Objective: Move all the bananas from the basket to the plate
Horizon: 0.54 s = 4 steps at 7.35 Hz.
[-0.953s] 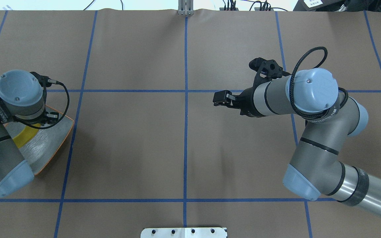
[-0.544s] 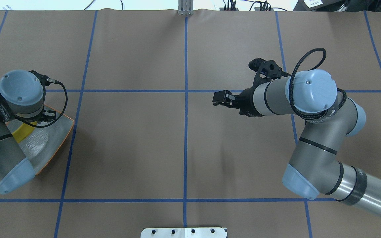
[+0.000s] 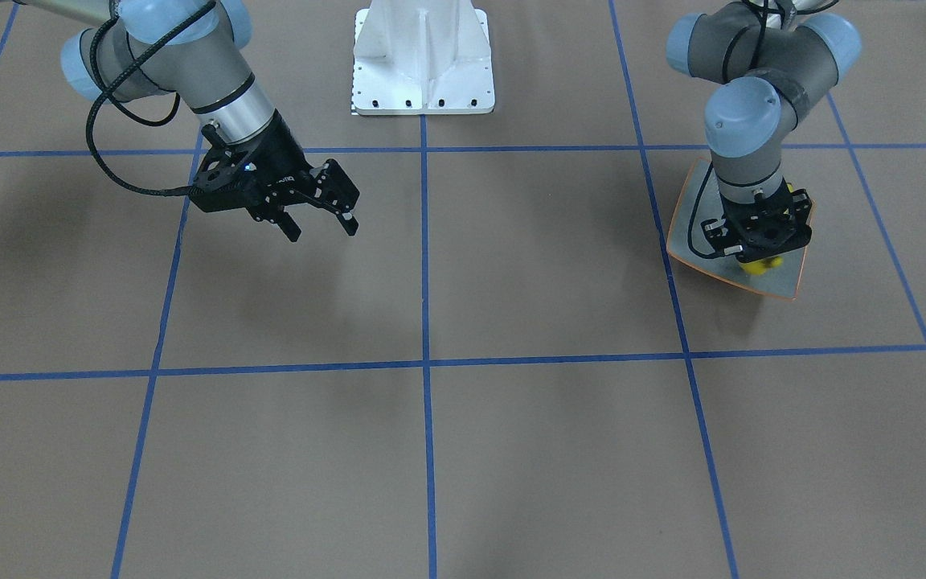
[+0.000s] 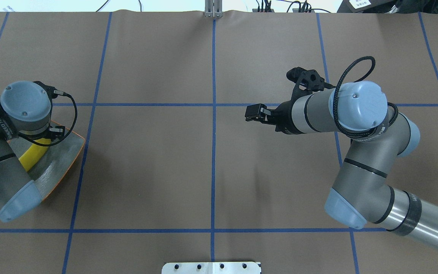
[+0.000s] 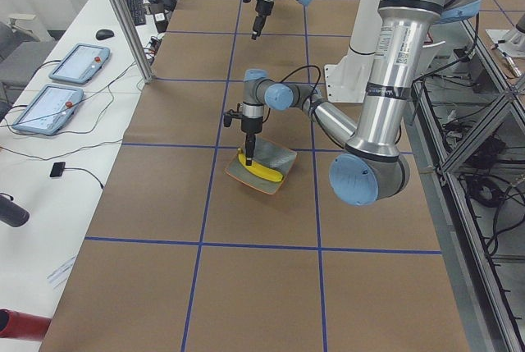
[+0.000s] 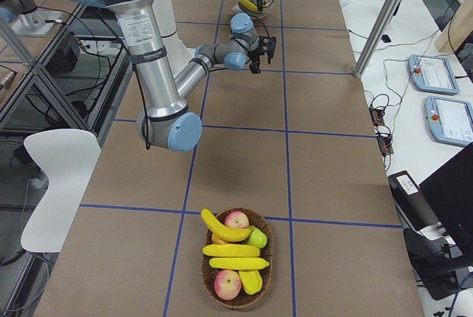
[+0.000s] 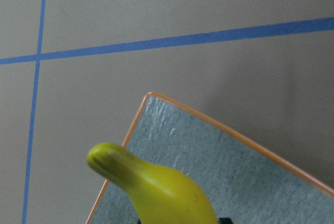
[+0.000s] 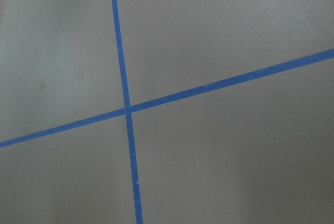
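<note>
1. Fingers of the left gripper (image 3: pixel 760 256) point down at a slant over the plate (image 4: pixel 65 152) and open, letting go of a banana (image 7: pixel 162 187).
2. That banana sits low on the plate, one tip by the orange rim.
3. The right gripper (image 3: pixel 322 229) hangs above the table (image 4: pixel 146 171) near its centre, fingers spread, holding nothing.
4. The basket (image 6: pixel 209 281), at the table's end on the robot's right, holds three bananas (image 6: pixel 236 263) among apples (image 6: pixel 236 219).

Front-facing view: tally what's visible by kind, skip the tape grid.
grippers: 2 (left gripper, right gripper)
plate: 1
banana: 1
white robot base: 1
Total: 5
</note>
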Tool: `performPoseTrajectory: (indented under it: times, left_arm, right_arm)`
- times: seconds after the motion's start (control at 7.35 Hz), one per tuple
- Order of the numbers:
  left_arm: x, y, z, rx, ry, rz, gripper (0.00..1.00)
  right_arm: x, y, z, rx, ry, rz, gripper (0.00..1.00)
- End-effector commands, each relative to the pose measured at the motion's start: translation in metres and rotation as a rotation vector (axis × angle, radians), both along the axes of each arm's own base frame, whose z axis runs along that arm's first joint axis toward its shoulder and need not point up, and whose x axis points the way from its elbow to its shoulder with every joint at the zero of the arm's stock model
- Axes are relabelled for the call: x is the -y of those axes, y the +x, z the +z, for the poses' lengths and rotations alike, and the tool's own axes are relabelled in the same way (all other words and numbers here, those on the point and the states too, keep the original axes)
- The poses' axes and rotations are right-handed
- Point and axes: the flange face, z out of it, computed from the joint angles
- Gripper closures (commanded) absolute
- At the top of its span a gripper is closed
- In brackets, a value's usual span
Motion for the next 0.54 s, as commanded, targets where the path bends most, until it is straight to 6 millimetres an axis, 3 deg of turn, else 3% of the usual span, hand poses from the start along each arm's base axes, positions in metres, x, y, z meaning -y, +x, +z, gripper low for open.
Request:
performPoseTrajectory:
  times: [0.0, 0.14, 0.41]
  left_arm:
    - [0.018, -0.004, -0.033, -0.057, 0.033, -0.028, 0.01]
    - [0.031, -0.009, -0.054, -0.099, 0.042, -0.048, 0.01]
    - [0.035, -0.03, -0.09, -0.243, 0.001, -0.051, 0.01]
  right_arm:
    - [-0.001, 0.005, 0.006, -0.003, -0.003, 0.004, 0.0]
    - [0.002, 0.012, 0.013, -0.002, 0.003, 0.012, 0.0]
    - [0.001, 0.058, 0.049, -0.021, -0.01, 0.05, 0.0]
